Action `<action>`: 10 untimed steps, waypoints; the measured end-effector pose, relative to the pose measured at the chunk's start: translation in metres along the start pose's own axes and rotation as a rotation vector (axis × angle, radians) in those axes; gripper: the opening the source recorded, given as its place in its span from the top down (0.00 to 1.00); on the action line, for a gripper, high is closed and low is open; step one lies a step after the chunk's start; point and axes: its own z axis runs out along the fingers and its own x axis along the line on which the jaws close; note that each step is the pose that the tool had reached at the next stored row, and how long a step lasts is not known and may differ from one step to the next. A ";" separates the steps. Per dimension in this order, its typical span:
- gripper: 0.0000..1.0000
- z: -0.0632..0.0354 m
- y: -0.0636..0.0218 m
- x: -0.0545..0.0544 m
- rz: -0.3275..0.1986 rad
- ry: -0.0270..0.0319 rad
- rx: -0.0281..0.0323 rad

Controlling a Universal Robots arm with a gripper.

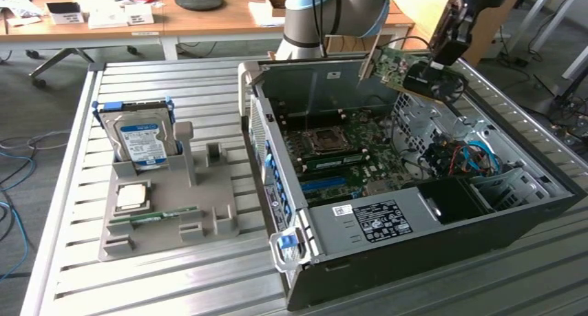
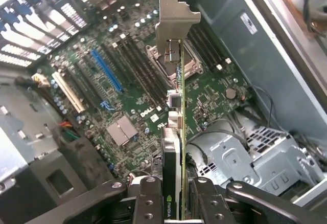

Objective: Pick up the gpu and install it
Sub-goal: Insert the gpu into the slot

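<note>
- The gpu [image 1: 415, 71] is held in the air above the far edge of the open case [image 1: 514, 219]. Its long axis runs away from the fingers [image 2: 148, 201], with the bracket [image 2: 176, 17] at the far end, toward the exterior view's left.
- It is a thin green card, edge-on over the motherboard [image 2: 122, 96], with a black fan [image 1: 436, 82] and a grey bracket.
- The fingers are narrowed on the gpu's fan end, one on each face.
- The arm [image 1: 321, 13] reaches in from the counter's [image 1: 184, 275] far edge, its wrist tilted down.

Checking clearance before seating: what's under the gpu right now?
The gripper holds the gpu above the open case; below it lie the motherboard, CPU socket and blue slot. The card's own edge and bracket hide a strip of board.
</note>
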 end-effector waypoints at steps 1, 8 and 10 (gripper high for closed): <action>0.73 0.0000 0.0000 0.000 -0.015 0.0008 -0.0003; 0.73 0.0002 0.0000 0.000 -0.117 0.0057 -0.0027; 0.73 0.0003 0.0000 0.000 -0.149 0.0074 -0.0034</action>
